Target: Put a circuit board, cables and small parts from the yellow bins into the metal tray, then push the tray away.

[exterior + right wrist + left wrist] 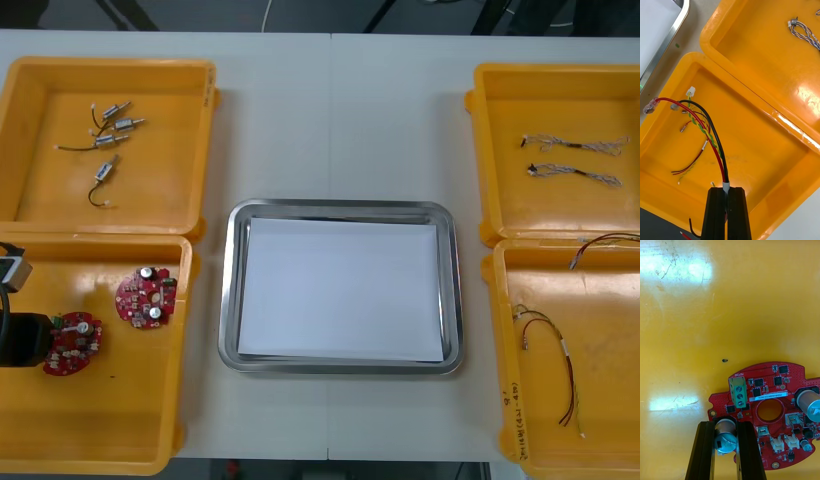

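My left gripper reaches into the near left yellow bin. In the left wrist view the gripper is partly open around a silver cylinder on a round red circuit board, close over the bin floor. That board lies left of a second red board. My right gripper is shut on a black and red cable, which arcs above the near right bin. The metal tray sits in the middle, white inside.
A red and yellow cable lies in the near right bin. Two twisted blue and white cables lie in the far right bin. Several small metal parts with black leads rest in the far left bin.
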Controlling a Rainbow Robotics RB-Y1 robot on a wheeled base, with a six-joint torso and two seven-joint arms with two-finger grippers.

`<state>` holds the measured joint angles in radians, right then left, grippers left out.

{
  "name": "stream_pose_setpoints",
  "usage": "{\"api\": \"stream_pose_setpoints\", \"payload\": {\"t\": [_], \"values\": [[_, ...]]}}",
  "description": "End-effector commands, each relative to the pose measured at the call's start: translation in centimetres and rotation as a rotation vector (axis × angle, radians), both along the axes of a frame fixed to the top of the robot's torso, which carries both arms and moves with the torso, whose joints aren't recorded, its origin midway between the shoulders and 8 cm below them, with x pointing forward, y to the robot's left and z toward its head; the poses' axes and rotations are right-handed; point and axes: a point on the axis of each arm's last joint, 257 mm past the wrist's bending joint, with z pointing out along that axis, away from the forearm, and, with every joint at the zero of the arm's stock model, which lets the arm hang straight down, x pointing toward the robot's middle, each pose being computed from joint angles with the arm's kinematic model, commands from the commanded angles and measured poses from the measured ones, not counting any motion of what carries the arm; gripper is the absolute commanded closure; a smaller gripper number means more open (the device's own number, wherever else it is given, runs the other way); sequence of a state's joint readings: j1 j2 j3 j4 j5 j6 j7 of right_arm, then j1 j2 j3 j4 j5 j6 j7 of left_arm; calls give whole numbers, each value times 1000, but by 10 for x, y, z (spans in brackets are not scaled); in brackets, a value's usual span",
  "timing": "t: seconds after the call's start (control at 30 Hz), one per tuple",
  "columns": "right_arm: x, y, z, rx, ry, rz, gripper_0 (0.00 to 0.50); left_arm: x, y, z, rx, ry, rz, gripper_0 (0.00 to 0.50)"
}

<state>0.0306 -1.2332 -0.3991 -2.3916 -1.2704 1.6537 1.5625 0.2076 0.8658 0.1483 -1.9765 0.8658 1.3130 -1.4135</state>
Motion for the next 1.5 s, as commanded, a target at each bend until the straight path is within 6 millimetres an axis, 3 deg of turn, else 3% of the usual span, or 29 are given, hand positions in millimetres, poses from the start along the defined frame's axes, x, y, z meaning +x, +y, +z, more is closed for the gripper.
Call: {"api": "stream_pose_setpoints", "payload": {"t": [0.03, 0.07, 0.1, 0.2, 0.8, 1.5], "values": [[-3, -1, 1, -25, 14, 15, 500, -9, -6, -8, -25, 13, 46, 478], [-3, -1, 1, -22, 16, 15, 500, -9, -6, -8, -25, 11, 46, 373], [-3, -1, 1, -21, 14, 13, 500, -9, -7, -8, -29, 10, 47, 229], [-3, -2, 1, -23, 16, 12, 500, -7, -9, -7, -34, 6, 44, 0], [-2, -3, 1, -17, 17, 3, 500, 0, -10, -1, -39, -11, 44, 0], [-3, -3, 1, -18, 19, 5, 500, 29, 5, 55, -21, -22, 131, 0]]}}
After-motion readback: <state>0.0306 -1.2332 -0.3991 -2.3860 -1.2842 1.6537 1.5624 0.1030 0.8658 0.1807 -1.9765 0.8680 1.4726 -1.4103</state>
